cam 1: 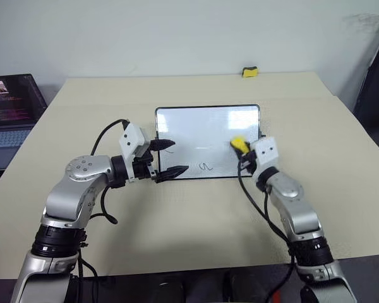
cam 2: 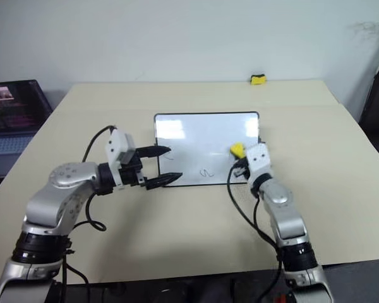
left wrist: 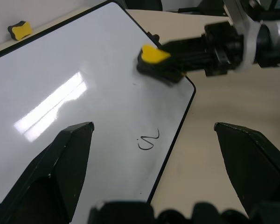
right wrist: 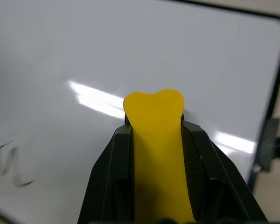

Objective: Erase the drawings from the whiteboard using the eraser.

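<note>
Risk: eraser [cam 1: 238,143] may skip remaining squiggle [cam 1: 206,167] near whiteboard [cam 1: 202,126] front edge; board could slide if pressed unevenly. Right gripper [cam 1: 241,148] clamped tight on eraser, at board's right side, pointing forward, level. Left gripper [cam 1: 169,158] spread wide, holding nothing, over board's left front corner.
</note>
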Controlling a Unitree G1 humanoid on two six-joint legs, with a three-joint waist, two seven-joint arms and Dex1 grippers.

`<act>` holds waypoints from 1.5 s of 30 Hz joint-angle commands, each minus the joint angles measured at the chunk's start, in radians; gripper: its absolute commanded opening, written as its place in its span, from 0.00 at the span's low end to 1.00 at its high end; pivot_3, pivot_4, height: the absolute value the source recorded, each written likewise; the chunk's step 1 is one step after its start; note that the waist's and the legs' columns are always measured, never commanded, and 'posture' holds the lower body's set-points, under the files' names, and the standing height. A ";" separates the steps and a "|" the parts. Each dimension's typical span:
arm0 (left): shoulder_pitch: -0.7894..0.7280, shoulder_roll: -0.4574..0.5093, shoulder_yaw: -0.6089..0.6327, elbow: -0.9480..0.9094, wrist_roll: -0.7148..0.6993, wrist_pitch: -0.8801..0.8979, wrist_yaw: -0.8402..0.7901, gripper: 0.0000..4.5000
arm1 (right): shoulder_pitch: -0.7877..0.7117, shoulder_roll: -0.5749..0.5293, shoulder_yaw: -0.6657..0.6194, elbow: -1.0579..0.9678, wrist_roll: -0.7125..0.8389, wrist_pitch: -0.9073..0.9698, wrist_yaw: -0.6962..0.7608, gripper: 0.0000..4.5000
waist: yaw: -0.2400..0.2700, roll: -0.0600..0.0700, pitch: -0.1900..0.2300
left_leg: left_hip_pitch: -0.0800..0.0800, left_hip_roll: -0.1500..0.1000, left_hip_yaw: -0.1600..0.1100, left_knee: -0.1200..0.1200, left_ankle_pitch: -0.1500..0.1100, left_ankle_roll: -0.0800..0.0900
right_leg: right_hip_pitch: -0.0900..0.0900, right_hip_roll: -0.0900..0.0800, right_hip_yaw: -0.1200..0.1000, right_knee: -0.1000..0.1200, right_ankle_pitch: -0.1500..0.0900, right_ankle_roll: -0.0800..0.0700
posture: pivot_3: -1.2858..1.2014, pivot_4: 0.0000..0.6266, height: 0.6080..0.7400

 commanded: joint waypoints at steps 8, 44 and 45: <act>-0.004 0.006 0.023 -0.025 -0.004 -0.008 0.008 1.00 | 0.067 -0.006 0.009 -0.001 -0.005 0.145 -0.020 0.23 | 0.003 0.000 0.000 | 0.001 -0.001 -0.003 0.001 -0.003 0.003 | 0.003 -0.001 0.000 -0.001 -0.002 0.001 | 0.52 0.24 1.00; 0.003 -0.004 0.017 -0.042 -0.012 -0.004 0.019 1.00 | 0.185 0.083 -0.061 -0.120 0.131 0.392 -0.081 0.22 | 0.000 -0.002 -0.002 | -0.008 -0.001 -0.003 0.001 -0.002 0.002 | -0.006 -0.001 0.000 0.000 -0.003 0.001 | 0.52 0.24 1.00; 0.003 -0.004 0.016 -0.042 -0.012 -0.004 0.019 1.00 | 0.200 0.090 -0.052 -0.134 0.143 0.412 -0.075 0.22 | 0.000 -0.002 -0.002 | -0.001 -0.001 -0.003 0.001 -0.002 0.002 | 0.001 -0.001 0.000 0.000 -0.004 0.003 | 0.52 0.24 1.00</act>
